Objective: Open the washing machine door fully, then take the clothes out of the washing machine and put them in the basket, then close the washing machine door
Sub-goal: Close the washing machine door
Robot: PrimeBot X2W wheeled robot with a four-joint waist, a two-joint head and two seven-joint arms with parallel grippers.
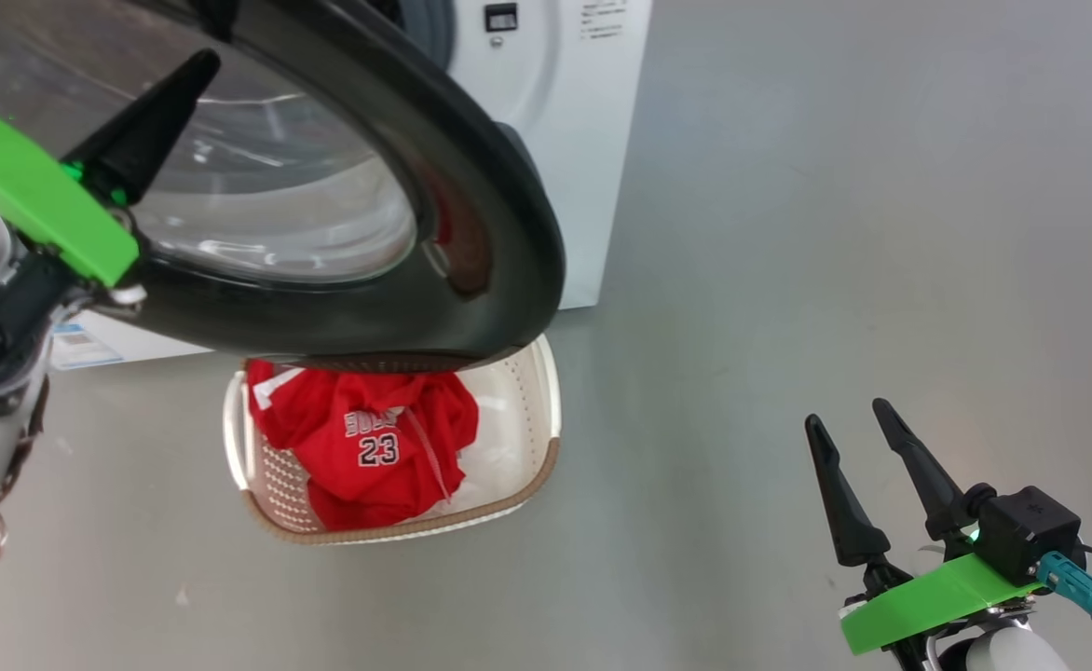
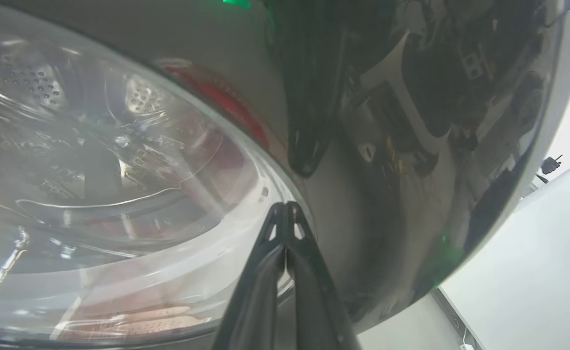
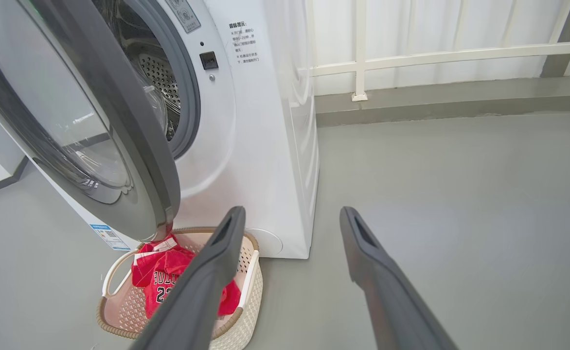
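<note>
The washing machine [image 3: 260, 146] stands with its door [image 1: 471, 186] partly swung out, the black rim hanging over the basket [image 1: 546, 391]. My left gripper [image 1: 199, 63] is shut with nothing held, and its tips [image 2: 285, 208] rest against the door's outer face where the glass bowl [image 2: 119, 170] meets the rim. The red clothes [image 1: 369, 447], with "23" showing, lie in the cream basket [image 3: 248, 291] on the floor just before the machine. My right gripper [image 1: 846, 417] stands open and empty over the floor at the lower right, well clear of the basket. Past the door [image 3: 134, 136] the steel drum [image 3: 161, 73] shows.
Grey floor [image 1: 835, 233] spreads wide to the right of the machine. A white railing [image 3: 436, 53] and a low ledge run behind it. A blue label [image 1: 80, 345] sits on the machine's lower front corner.
</note>
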